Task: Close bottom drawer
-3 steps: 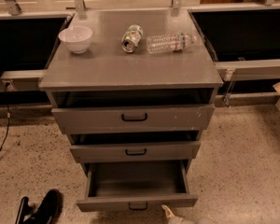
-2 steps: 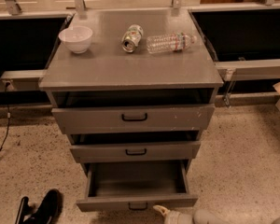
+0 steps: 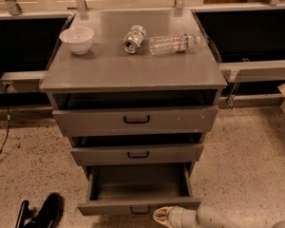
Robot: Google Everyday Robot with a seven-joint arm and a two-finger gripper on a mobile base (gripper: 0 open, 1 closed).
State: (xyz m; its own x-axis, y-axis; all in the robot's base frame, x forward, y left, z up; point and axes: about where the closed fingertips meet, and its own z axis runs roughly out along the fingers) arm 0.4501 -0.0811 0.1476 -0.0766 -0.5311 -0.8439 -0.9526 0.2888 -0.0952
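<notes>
The bottom drawer (image 3: pixel 138 205) is the lowest of three grey drawers and stands pulled far out, its deep empty box open to view, its short front panel carrying a small black handle (image 3: pixel 139 210). My gripper (image 3: pixel 162 216) comes in from the bottom right on a pale arm, its tip right at the lower right of that front panel, close to the handle. The middle drawer (image 3: pixel 137 154) and top drawer (image 3: pixel 135 120) above are each pulled out a little.
On the cabinet top (image 3: pixel 109 70) stand a white bowl (image 3: pixel 77 39), a tipped can (image 3: pixel 134 38) and a lying plastic bottle (image 3: pixel 173 43). A black object (image 3: pixel 40 213) lies on the speckled floor at the bottom left. A cable (image 3: pixel 4 127) hangs at left.
My gripper and arm have moved left along the bottom edge toward the bottom drawer's front panel. The drawers have not moved.
</notes>
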